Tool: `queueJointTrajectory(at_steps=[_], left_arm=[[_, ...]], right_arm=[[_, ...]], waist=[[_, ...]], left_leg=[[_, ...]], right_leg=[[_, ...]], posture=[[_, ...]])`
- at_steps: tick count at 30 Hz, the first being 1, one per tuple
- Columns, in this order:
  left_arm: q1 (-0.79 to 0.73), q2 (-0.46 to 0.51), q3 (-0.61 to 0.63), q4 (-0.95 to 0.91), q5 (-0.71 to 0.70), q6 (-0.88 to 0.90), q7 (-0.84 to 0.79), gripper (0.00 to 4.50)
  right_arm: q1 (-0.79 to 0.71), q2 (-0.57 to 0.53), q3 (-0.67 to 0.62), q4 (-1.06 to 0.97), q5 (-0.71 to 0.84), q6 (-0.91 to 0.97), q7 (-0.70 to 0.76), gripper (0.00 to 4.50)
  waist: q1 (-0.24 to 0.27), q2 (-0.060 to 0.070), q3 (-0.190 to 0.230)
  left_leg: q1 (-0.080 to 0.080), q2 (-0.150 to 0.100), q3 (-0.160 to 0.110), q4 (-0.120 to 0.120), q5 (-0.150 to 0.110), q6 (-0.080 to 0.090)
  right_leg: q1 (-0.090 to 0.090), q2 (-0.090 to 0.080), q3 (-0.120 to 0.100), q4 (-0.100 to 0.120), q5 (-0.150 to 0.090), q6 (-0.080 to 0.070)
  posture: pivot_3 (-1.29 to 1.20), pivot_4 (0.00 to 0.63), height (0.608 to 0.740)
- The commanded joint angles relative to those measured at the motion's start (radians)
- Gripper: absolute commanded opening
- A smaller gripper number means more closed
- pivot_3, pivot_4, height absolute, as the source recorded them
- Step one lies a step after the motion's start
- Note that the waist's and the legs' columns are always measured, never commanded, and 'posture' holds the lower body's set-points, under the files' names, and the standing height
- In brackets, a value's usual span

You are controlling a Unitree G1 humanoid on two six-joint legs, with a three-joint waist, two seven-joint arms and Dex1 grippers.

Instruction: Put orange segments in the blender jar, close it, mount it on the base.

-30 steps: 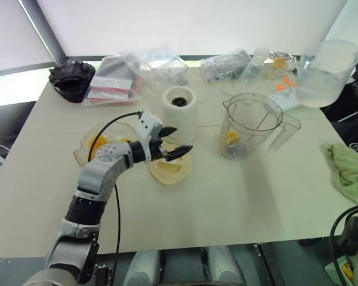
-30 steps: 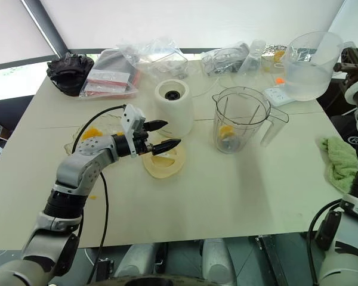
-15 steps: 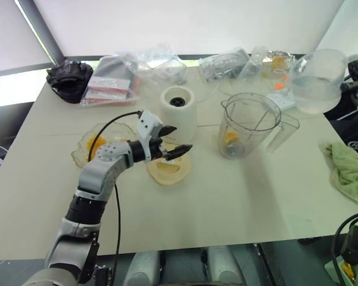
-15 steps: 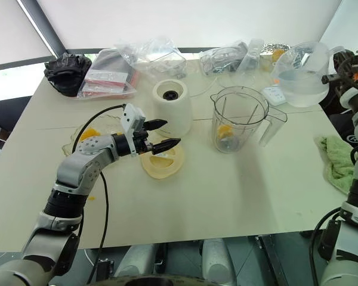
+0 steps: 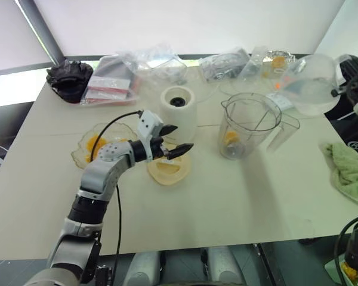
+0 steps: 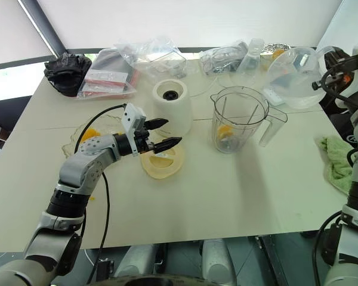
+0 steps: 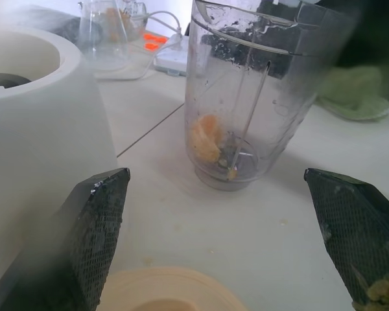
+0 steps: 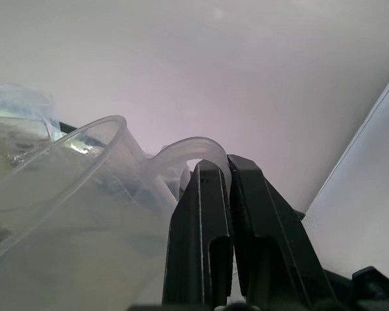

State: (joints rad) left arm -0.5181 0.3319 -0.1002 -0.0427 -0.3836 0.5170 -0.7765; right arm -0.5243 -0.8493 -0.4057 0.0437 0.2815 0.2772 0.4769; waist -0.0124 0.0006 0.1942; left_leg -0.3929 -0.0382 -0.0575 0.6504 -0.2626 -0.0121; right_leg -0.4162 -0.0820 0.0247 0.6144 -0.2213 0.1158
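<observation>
On the cluttered cream table (image 5: 227,196), my right gripper (image 8: 212,170), clamped on the water pitcher (image 5: 310,83) handle, has tipped it toward the blender jar (image 5: 249,125); my left gripper (image 5: 178,139) hangs open.

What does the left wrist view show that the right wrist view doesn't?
Left wrist view: the left gripper is open and level over the table. Ahead stands the blender jar with orange segments at its bottom. The white base is beside one finger, the cream lid is below, and a green cloth lies behind the jar.
Right wrist view: the right gripper is shut on the handle of a clear pitcher, seen against a pale wall.
Shared: each view has its own pair of black fingers. I can make out no object common to both.
</observation>
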Motion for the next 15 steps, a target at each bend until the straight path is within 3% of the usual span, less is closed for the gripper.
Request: queueJointTrajectory(at_steps=[1,15], left_arm=[[-0.015,-0.001,0.024,-0.025,-0.015,-0.021,0.001,4.50],[-0.016,-0.004,0.022,-0.019,-0.013,-0.026,-0.001,4.50]], right_arm=[[-0.008,-0.038,-0.010,-0.068,-0.022,-0.068,0.022,0.06],[-0.002,-0.045,0.005,-0.071,-0.069,-0.116,0.044,0.06]], waist=[[0.000,0.000,0.000],[0.000,0.000,0.000]], left_leg=[[0.000,0.000,0.000,0.000,0.000,0.000],[0.000,0.000,0.000,0.000,0.000,0.000]], right_leg=[[0.000,0.000,0.000,0.000,0.000,0.000],[0.000,0.000,0.000,0.000,0.000,0.000]], posture=[[0.00,0.150,0.740],[0.00,0.150,0.740]])
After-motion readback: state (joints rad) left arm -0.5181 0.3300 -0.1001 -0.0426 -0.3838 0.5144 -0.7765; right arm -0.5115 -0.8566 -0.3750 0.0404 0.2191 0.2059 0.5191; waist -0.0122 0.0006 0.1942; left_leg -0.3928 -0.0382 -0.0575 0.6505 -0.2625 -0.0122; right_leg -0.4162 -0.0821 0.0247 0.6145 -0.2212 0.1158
